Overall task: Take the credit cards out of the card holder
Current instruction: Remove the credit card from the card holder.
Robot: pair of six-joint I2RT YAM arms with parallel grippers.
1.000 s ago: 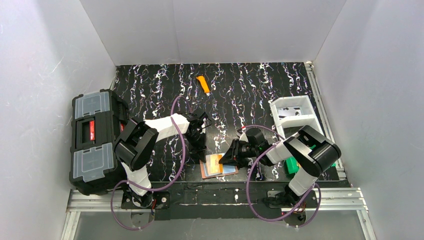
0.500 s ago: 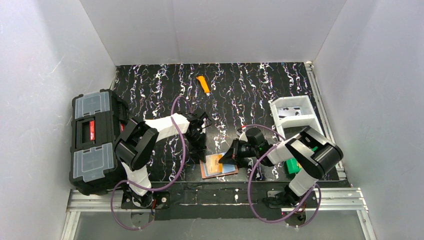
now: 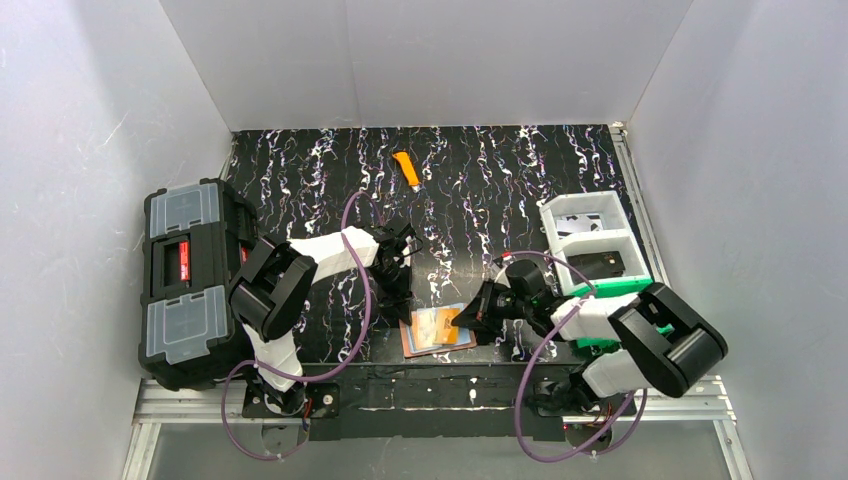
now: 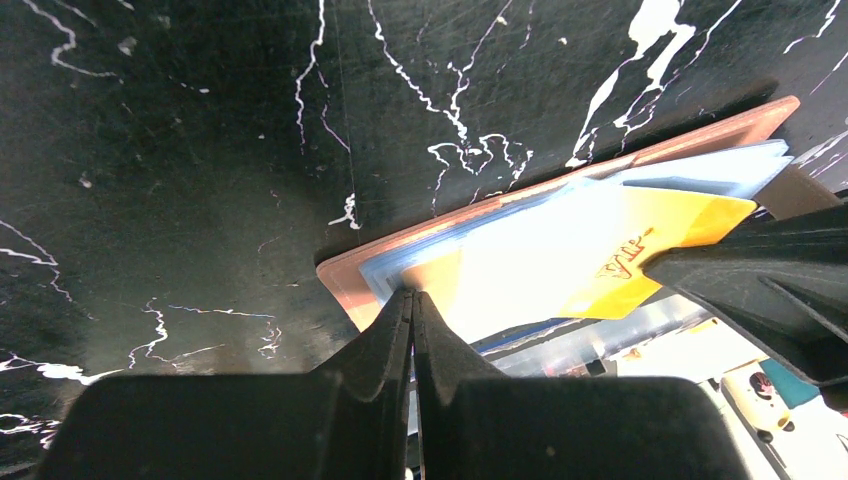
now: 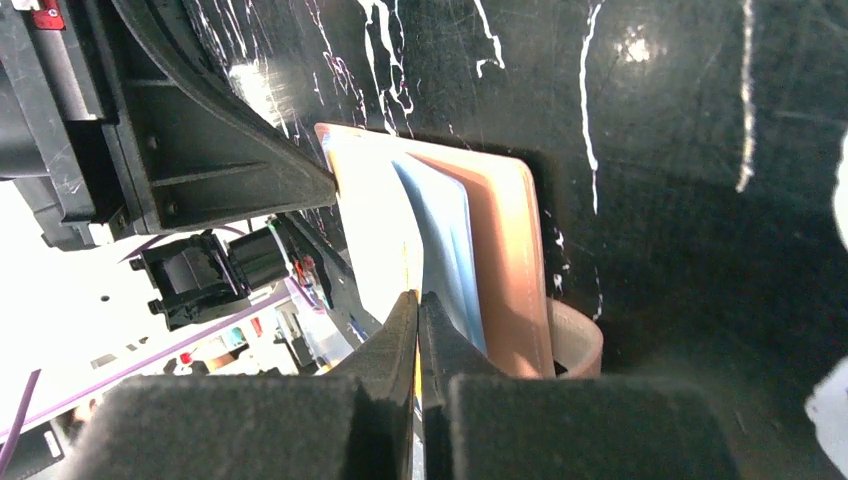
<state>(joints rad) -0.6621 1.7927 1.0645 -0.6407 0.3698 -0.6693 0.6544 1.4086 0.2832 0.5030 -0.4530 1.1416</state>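
The right end effector [image 5: 418,300] grips the orange card [image 4: 620,255] by its edge. The card holder [image 5: 510,240] lies ahead, pinned by the clenched left end effector [image 4: 413,300]. The thin pinch could slip, or drag the card holder.

table [image 3: 470,180]: looked like glossy black sheet with white marbled streaks, faintly scratched.
card holder [image 4: 345,280]: looked like smooth tan leather, matt.
credit cards [image 4: 530,255]: were thin, slick, shiny plastic.
toolbox [image 3: 160,275]: was black moulded plastic with clear lids.
left tool [image 4: 412,296]: was matt black plastic.
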